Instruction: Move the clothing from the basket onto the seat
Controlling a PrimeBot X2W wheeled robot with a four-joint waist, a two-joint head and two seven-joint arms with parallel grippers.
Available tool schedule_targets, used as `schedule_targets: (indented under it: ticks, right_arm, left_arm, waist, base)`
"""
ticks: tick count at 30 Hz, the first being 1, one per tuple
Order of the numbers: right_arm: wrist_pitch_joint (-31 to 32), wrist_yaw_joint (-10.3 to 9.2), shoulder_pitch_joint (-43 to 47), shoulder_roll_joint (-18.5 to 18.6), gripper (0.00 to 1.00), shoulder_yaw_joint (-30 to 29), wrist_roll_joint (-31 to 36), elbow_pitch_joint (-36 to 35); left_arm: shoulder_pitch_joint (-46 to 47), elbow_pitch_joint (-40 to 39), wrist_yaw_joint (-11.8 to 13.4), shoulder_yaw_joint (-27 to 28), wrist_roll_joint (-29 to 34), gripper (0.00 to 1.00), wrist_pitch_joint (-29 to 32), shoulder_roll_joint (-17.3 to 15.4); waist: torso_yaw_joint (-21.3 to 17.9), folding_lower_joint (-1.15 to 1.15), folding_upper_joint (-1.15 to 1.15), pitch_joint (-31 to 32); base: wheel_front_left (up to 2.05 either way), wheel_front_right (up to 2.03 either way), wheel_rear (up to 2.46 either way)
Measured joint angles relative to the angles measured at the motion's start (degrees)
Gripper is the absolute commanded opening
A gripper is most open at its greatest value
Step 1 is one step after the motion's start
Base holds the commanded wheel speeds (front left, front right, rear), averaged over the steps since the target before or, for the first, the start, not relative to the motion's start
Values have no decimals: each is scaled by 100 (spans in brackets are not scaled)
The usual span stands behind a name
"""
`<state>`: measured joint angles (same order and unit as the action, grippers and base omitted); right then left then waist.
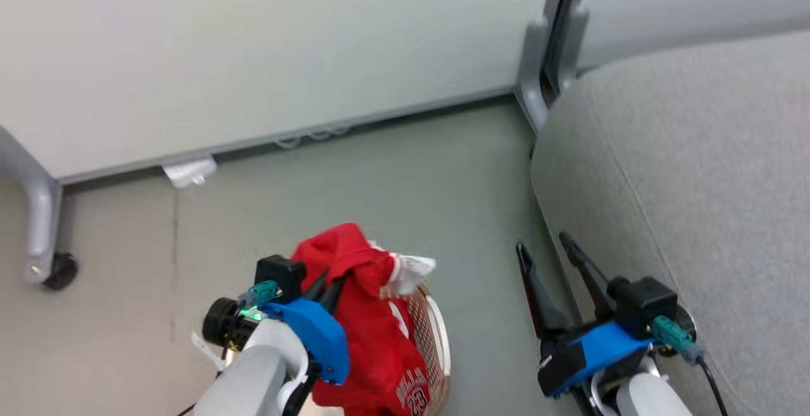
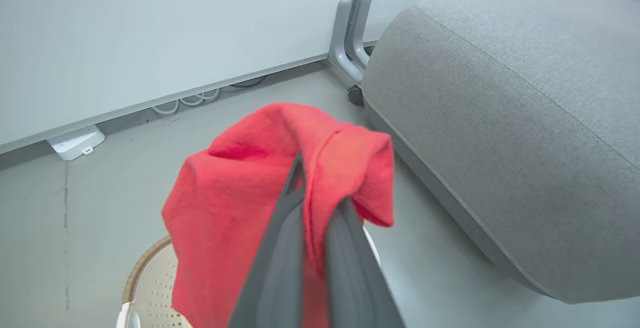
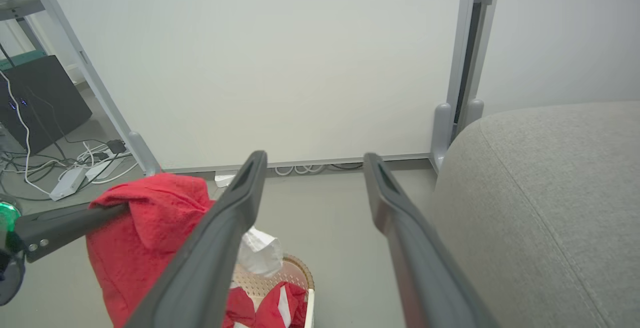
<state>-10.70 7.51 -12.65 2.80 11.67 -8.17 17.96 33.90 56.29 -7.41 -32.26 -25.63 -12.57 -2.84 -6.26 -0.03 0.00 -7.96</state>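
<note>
My left gripper (image 1: 330, 284) is shut on the clothing (image 1: 367, 340), a red garment lettered "BULLS 23" that hangs from the fingers above the basket (image 1: 441, 340). In the left wrist view the red garment (image 2: 235, 203) drapes over both fingers of the left gripper (image 2: 316, 188), with the basket (image 2: 150, 288) below. A white, striped-trim piece (image 1: 408, 270) sticks out beside it. More red-and-white clothing (image 3: 272, 308) lies in the basket (image 3: 302, 273). The grey seat (image 1: 696, 182) fills the right side. My right gripper (image 1: 542, 242) is open and empty by the seat's edge, and its fingers stand wide apart in the right gripper's (image 3: 315, 157) own view.
A white partition panel (image 1: 253, 42) runs along the back on grey legs, one with a caster (image 1: 60, 270). A white bracket (image 1: 188, 172) and cable loops lie at its base. A black box (image 3: 40, 98) and cables sit far left. Grey floor lies between basket and seat.
</note>
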Motion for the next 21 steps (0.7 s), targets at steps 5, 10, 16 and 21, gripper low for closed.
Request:
schedule_targets:
  ticks: [5,10,16,21]
  right_arm:
    - [131,0,291,0,100,11,-54,-82]
    - [219,0,394,1,100,63,-73,-210]
    - [314,0,473,0,100,177,-88,-261]
    - [366,0,487,0,100,260,-94,-285]
  left_arm:
    - [39,-482,0,-523,-416,0,181,2]
    - [350,-866,-1,-913,-692,0,344,3]
    - [698,-1160,-1,-1273,-972,0,504,2]
    - [850,-1206,5,-1441,-1141,0,525,3]
  waist:
    - [212,0,0,565]
    - [383,1,0,865]
    - [409,2,0,965]
    - [356,2,0,991]
  base:
    - [0,0,0]
    - [0,0,0]
    - [0,0,0]
    - [0,0,0]
